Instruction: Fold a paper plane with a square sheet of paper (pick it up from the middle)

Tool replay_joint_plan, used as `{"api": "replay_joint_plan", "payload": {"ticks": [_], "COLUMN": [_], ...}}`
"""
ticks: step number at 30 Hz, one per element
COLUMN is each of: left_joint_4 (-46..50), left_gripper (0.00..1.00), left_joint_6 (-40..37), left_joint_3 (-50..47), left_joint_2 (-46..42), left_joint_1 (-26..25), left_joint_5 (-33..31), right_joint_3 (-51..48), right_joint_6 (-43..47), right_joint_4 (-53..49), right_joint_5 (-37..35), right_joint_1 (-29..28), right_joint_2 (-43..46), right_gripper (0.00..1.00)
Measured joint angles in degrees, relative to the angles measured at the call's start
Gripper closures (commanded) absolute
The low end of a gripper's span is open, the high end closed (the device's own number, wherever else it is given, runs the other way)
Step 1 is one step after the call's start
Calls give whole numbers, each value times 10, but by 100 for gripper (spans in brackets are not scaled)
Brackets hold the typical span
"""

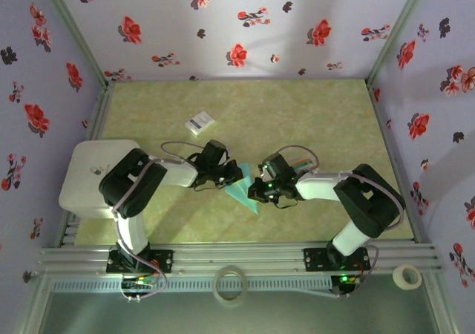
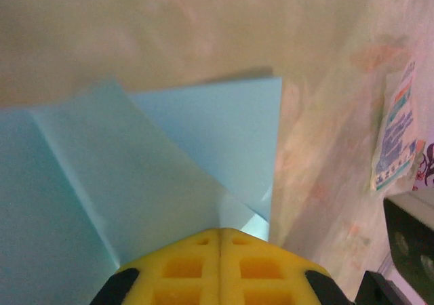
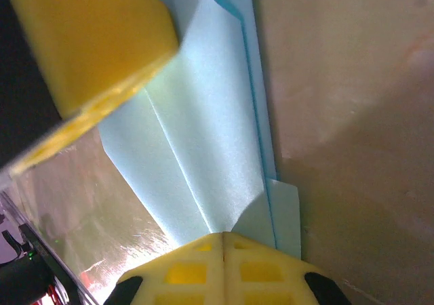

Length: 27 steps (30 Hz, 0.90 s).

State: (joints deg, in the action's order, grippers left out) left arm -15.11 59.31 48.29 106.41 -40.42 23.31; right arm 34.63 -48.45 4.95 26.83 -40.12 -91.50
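**Two closed grippers on a half-made plane: work the crease, don't stretch it**

The paper (image 1: 243,189) lies at the middle of the table (image 1: 312,119), between the two arms. It is already folded into a narrow pointed shape with a ridge running lengthwise. The small printed card (image 1: 199,122) sits well apart, farther back.

The left gripper (image 2: 220,237) has its jaws fully together at one end of the paper. Fold lines reach them on either side of the seam between them, so it looks to be pinching a layer there. The right gripper (image 3: 224,238) is closed just as tightly, and the centre ridge leads into its tips, with a flap rising on each side.

The step in hand looks like setting or sharpening the lengthwise fold. To do it well, I would let one gripper act purely as an anchor while the other does the moving. If both pull outward at once, thin paper like this is likely to tear or slip out at a pinch.

The moving gripper should travel along the ridge, not across it, and stay low, so the flaps lie flat and their edges match. The layers seen from the right wrist are slightly offset near the tip, and that is worth correcting before pressing hard.
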Motion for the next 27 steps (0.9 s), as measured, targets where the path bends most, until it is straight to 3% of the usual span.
{"api": "replay_joint_plan", "payload": {"ticks": [14, 21, 27], "left_joint_4": [61, 107, 148], "left_gripper": [99, 94, 88], "left_joint_6": [-68, -92, -111], "left_joint_3": [52, 67, 67], "left_joint_2": [21, 13, -61], "left_joint_1": [94, 99, 102], "left_joint_5": [12, 2, -23], "right_joint_3": [-2, -2, -2], "right_joint_6": [3, 5, 10], "right_joint_4": [7, 7, 7], "right_joint_5": [2, 2, 3], "right_joint_1": [0, 0, 1], "right_joint_2": [0, 0, 0], "right_gripper": [100, 100, 100]}}
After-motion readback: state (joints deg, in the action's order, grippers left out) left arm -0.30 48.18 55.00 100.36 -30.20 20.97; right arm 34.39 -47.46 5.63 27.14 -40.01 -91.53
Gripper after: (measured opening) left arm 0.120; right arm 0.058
